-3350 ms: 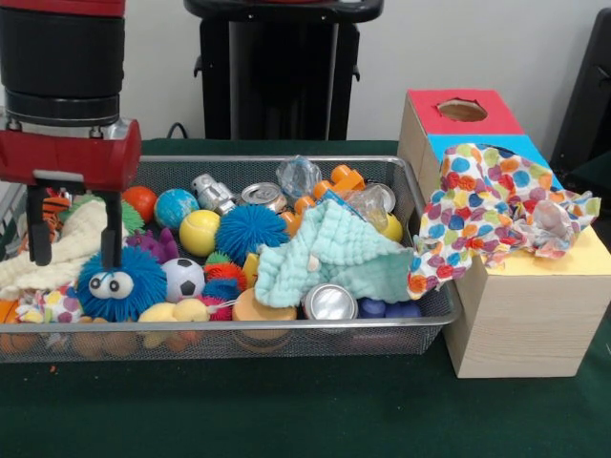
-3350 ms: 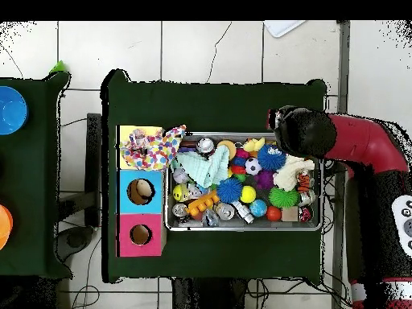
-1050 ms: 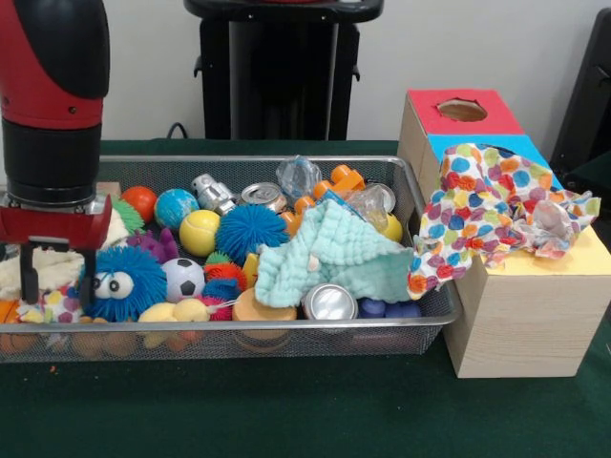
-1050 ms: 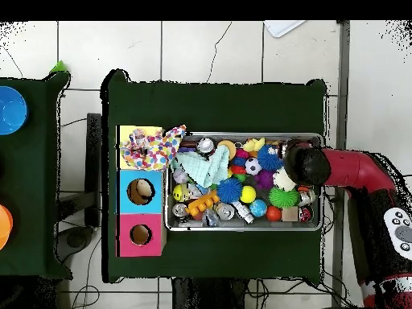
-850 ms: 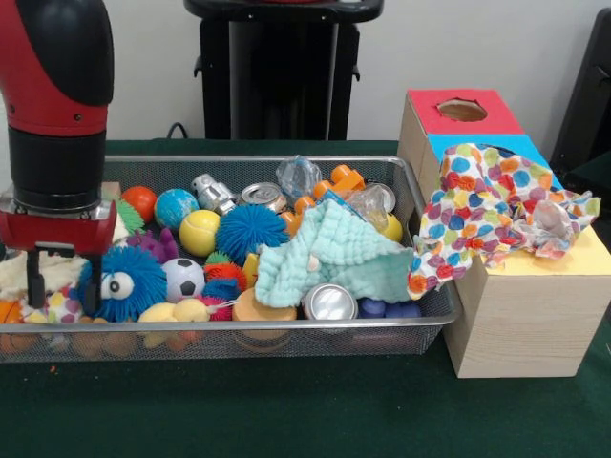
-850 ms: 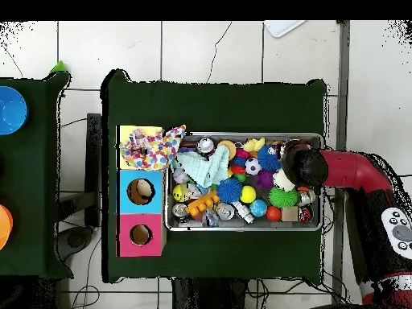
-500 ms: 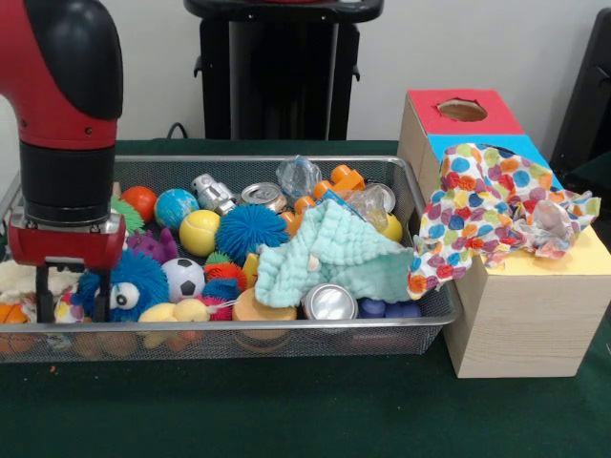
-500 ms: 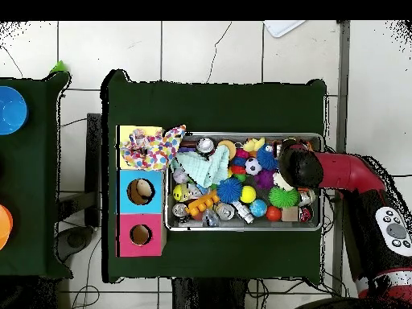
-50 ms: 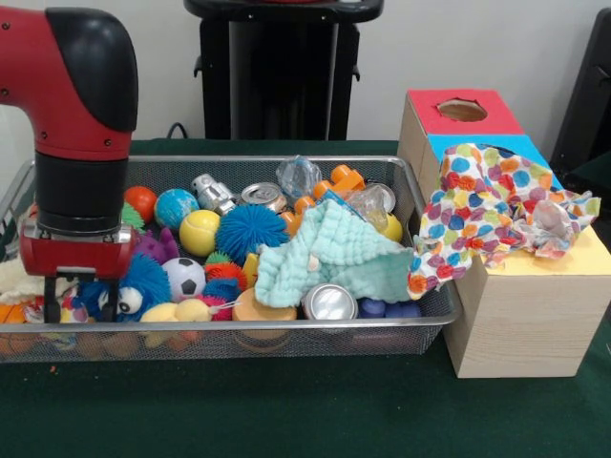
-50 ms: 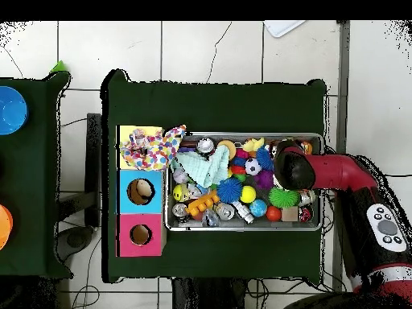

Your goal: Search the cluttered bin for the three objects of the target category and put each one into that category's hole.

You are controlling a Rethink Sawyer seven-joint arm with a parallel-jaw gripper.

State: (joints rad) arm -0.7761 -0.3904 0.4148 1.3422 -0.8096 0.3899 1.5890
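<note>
The gripper (image 9: 81,312) stands low at one end of the wire bin (image 9: 286,334), fingers (image 9: 50,310) apart around the colourful cloth (image 9: 69,310) beside the blue fuzzy ball (image 9: 138,283), so closing and lifting seems next.

Arm (image 9: 72,91): red shell, black elbow cap, black cylindrical wrist. Gripper (image 9: 80,307): red block body, two thin black fingers.
</note>
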